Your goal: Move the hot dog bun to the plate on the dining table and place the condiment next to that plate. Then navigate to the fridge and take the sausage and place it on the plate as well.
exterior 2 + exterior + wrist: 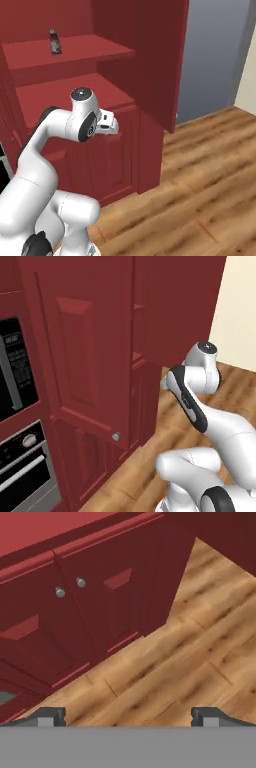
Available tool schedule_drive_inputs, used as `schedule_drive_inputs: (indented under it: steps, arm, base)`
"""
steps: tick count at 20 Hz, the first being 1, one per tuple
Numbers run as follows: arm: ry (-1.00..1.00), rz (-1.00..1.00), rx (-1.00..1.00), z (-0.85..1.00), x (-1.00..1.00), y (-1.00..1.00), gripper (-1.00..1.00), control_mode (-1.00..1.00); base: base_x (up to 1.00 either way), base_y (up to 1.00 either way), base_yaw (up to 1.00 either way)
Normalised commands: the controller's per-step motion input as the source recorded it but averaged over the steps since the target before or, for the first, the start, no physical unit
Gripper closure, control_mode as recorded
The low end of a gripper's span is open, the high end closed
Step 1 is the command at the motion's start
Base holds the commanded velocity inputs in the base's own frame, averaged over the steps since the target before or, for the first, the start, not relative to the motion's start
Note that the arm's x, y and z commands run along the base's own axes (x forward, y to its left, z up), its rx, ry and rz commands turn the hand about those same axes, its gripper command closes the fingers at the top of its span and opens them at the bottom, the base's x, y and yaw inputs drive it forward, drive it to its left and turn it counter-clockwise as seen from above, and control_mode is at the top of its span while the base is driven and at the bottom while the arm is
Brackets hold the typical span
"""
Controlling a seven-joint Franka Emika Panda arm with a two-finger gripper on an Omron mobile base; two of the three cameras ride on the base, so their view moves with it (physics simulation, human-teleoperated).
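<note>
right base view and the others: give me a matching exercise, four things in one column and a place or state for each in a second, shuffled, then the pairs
Things
1. small bottle
2. tool
3. oven
4. two round knobs

Place or state
A. low at the left edge of the left base view, with a pale bar handle
B. open, nothing between its fingertips, above wood floor
C. upright on the upper red shelf of the open cabinet
D. side by side on the lower red cabinet doors

Pairs: 1-C, 2-B, 3-A, 4-D
</note>
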Motion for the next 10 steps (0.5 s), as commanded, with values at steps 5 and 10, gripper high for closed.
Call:
schedule_drive_inputs:
  steps: [5, 10]
  arm:
    - [0.00, 0.00, 0.00, 0.00, 0.00, 0.00, -1.00, 1.00]
    - [0.00, 0.00, 0.00, 0.00, 0.00, 0.00, -1.00, 1.00]
  base:
    - [0.33, -0.44, 0.66]
    - [0.48, -0.58, 0.59]
